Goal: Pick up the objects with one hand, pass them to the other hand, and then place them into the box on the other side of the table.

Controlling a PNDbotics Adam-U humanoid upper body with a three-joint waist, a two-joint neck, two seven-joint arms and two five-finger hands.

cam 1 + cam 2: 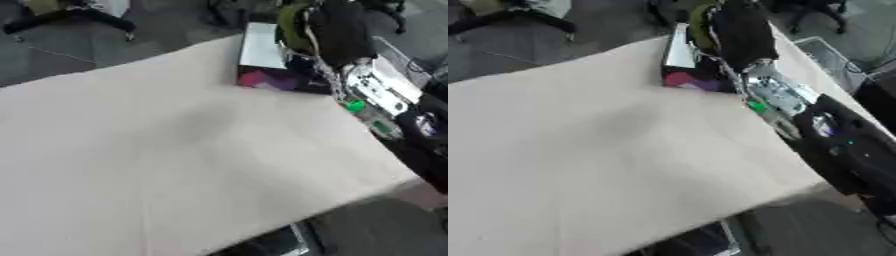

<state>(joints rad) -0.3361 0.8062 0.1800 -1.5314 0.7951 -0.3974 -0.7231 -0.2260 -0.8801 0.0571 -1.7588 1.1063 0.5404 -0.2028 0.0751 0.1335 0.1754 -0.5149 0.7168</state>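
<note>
The table [175, 150] lies askew under a pale beige cloth, and most of it is bare. At about one o'clock, near its far edge, stands the box [262, 75]: dark walls, a white flap raised at the back, and a pink and purple print on the outside at the front. The right arm [833, 140], black with silver parts, comes in from three o'clock and reaches up toward the box. Its right hand [741, 35] is a dark blurred shape just above and behind the box; whether its fingers are apart or together, I cannot tell. A small green thing [355, 106] shows on the arm. The left hand is nowhere to see.
</note>
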